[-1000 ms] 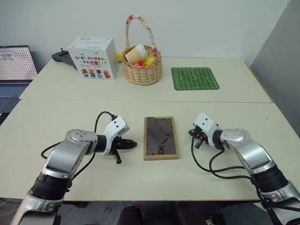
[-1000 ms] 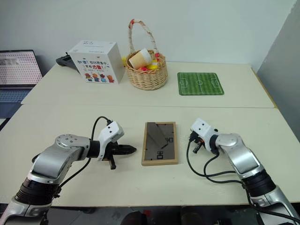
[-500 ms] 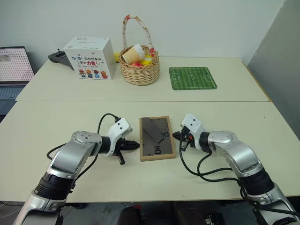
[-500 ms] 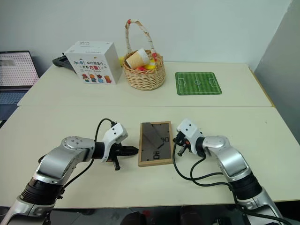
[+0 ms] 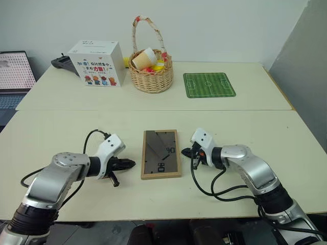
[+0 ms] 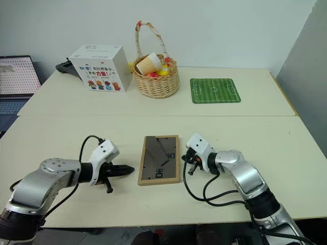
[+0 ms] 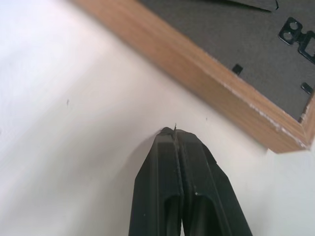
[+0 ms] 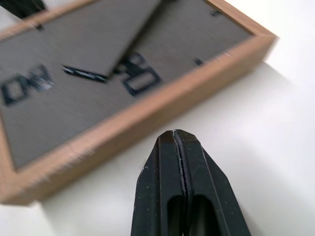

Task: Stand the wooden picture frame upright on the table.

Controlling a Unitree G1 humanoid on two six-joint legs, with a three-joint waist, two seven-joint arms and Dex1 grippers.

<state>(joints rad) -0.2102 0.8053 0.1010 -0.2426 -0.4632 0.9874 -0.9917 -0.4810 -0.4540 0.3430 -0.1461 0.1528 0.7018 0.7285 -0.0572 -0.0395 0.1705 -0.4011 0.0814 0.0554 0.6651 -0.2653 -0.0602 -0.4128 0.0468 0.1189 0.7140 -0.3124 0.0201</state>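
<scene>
1. The wooden picture frame [image 5: 161,161] lies flat on the near desk [image 5: 61,132], back side up, so you see the dark backing w/ the fold-out stand lying flat on it. It's not stood up yet.
2. Left pincer [image 5: 131,163] is on the frame's left side, tip aimed at the left wood border, close but w/ a strip of bare desk between them. In the left wrist view its fingers [image 7: 170,162] are pressed together, tip low over the desk surface just short of the frame's corner. Nothing held.
3. Right pincer [image 5: 185,152] is on the other side, tip right next to the frame's right border. Can't tell from the head views if it's actually touching. In the right wrist view the fingers [image 8: 189,162] are together too, empty, w/ a sliver of desk between tip and wood edge.
4. So the frame sits between the two pincers, right one nearer than left.
5. Far desk, well apart from all that: wicker basket [image 5: 150,75] w/ a paper cup and coloured bits in it, a white box [image 5: 98,64] w/ cartoon figures to its left, a green football-pitch mat [image 5: 209,84] to its right.
6. Laptop [image 5: 15,74] at the far left edge, off the desk.
</scene>
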